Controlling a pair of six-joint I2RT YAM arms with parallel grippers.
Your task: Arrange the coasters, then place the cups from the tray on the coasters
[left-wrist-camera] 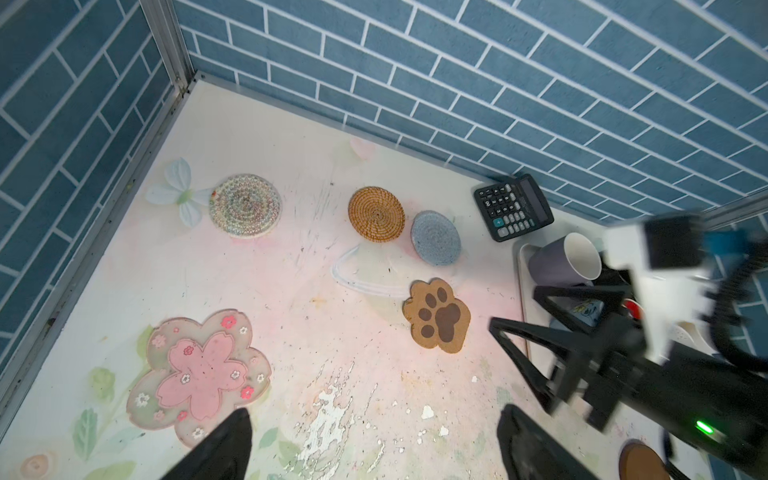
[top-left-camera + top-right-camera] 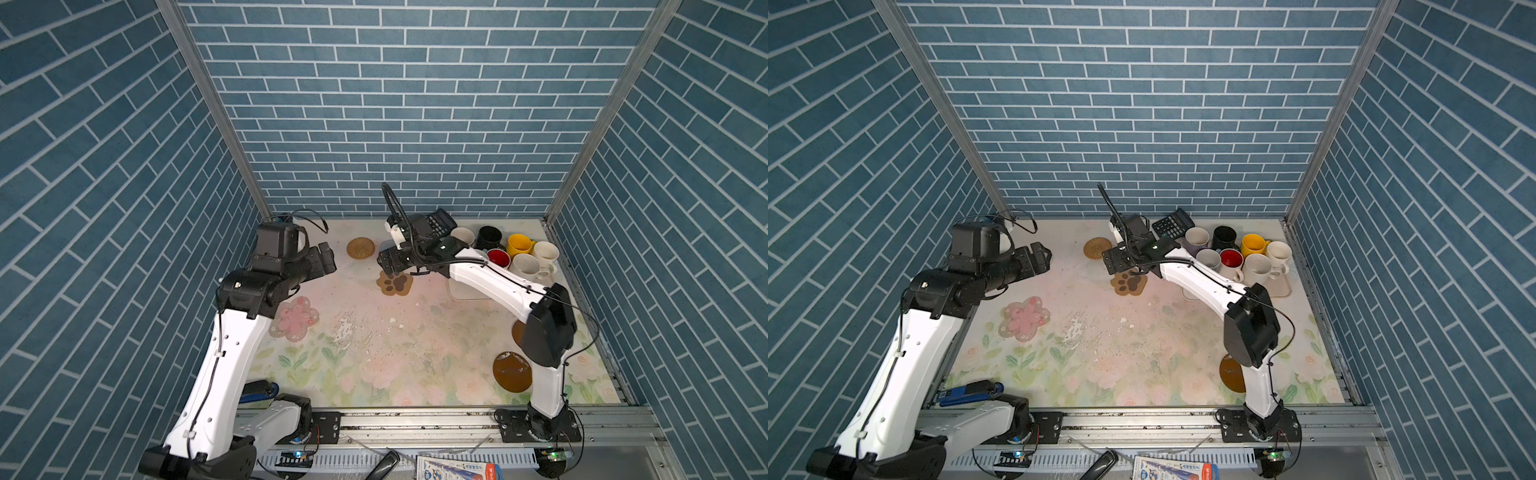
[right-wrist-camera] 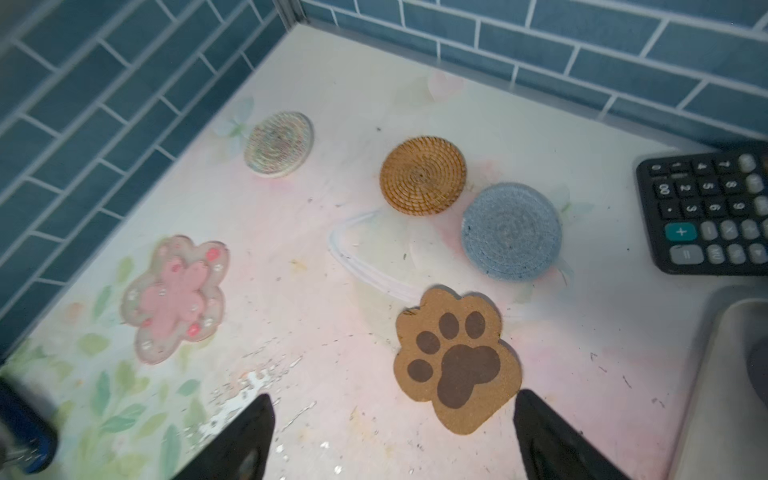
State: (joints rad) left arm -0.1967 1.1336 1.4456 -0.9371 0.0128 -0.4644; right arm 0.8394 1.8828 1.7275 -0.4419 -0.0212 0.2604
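Left jaws, right jaws both apart, empty; seven coasters [image 3: 457, 357] spread over worktop [image 2: 374, 332], two near front right corner; all seven cups [image 2: 519, 245] still on tray [image 2: 1281, 287], none placed.

**Coasters Laid Out, Fingers Spread**

The tan woven coaster [image 1: 376, 213] lies just beside the blue-grey coaster [image 1: 435, 237]. The paw coaster [image 1: 436, 316] is near, the flowery coaster [image 1: 199, 374] well apart. A lavender mug [image 1: 565, 262] stands on the tray [image 1: 521, 291] by the calculator [image 1: 514, 207]. The left end effector [image 1: 376, 411] gapes empty.
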